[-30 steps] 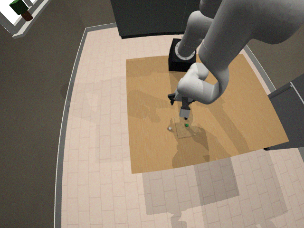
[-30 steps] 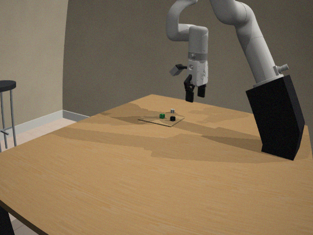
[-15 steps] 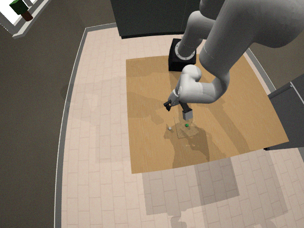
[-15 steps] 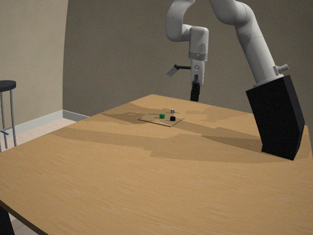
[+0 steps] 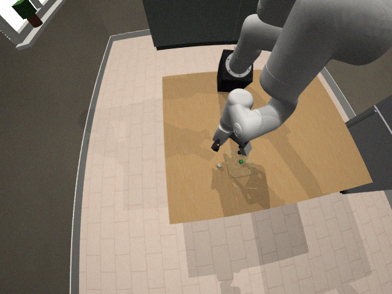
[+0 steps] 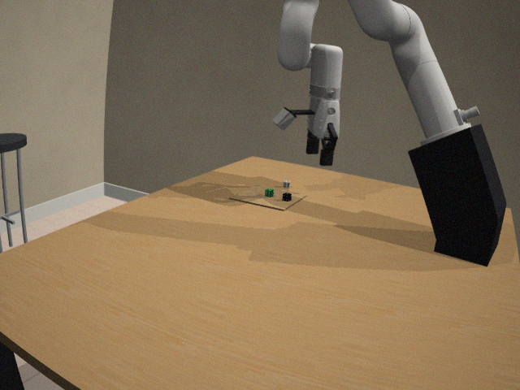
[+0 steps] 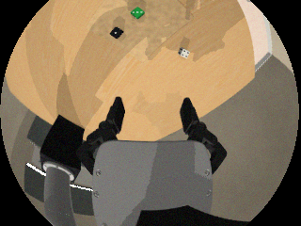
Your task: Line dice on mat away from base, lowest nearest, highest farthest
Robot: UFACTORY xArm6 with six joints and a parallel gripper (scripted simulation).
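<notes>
A thin tan mat [image 6: 268, 198] lies flat on the wooden table; it also shows faintly in the overhead view [image 5: 239, 166]. A green die [image 6: 269, 192] and a black die [image 6: 287, 196] sit on the mat, a little apart. A white die [image 6: 286, 183] sits on the bare table just off the mat's edge. In the overhead view I see the green die [image 5: 241, 161] and the white die [image 5: 218, 165]; the black die shows there too, right beside the gripper's grey camera box. The wrist view shows the green die [image 7: 138, 11], the black die [image 7: 117, 33] and the white die [image 7: 184, 53]. My gripper [image 6: 321, 149] is open and empty, high above the table near the dice, and it also shows in the wrist view [image 7: 152, 109].
The robot's black base block [image 6: 460, 197] stands on the table's right side, also seen at the table's far edge in the overhead view [image 5: 234, 71]. A stool [image 6: 10, 184] stands on the floor at the left. A dark cabinet [image 5: 373, 148] stands beside the table.
</notes>
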